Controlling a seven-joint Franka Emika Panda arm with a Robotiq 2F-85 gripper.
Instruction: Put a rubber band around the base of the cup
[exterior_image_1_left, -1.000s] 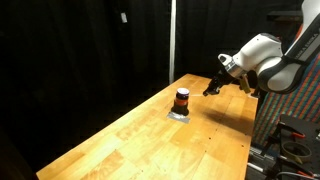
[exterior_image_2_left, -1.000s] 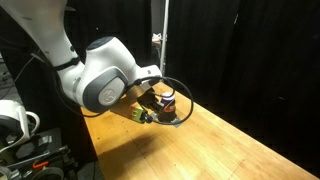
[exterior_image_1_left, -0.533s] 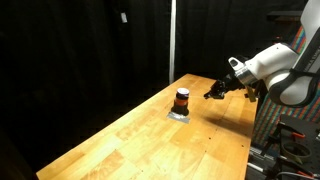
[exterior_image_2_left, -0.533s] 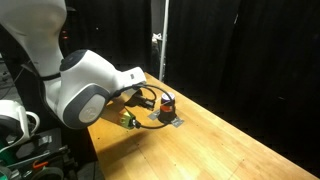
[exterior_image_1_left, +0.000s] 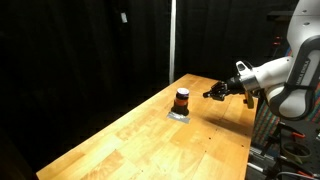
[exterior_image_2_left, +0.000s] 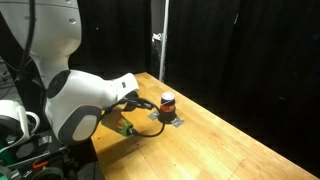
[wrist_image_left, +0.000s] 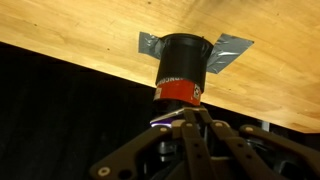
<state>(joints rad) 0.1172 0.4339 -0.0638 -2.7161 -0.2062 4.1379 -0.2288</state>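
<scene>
The cup (exterior_image_1_left: 181, 99) is small and dark with an orange-red band. It stands on the wooden table (exterior_image_1_left: 150, 140), fixed by grey tape (exterior_image_1_left: 179, 114). It also shows in the other exterior view (exterior_image_2_left: 167, 101) and the wrist view (wrist_image_left: 183, 70), where the table is at the top of the picture. My gripper (exterior_image_1_left: 209, 94) hovers beside the cup, a short gap away, pointing at it. In the wrist view my fingers (wrist_image_left: 180, 120) are together, with a thin pale rubber band (wrist_image_left: 165, 122) at their tips, by the cup's purple top.
The tape tabs (wrist_image_left: 230, 48) stick out on both sides of the cup's base. Black curtains surround the table. A vertical pole (exterior_image_1_left: 171, 40) stands behind the far edge. My arm's white body (exterior_image_2_left: 85, 105) and a looped black cable (exterior_image_2_left: 150, 125) fill the near side.
The arm's body has swung back away from the cup and dropped lower. The fingertips stay about where they were beside the cup. The cup has not moved.
</scene>
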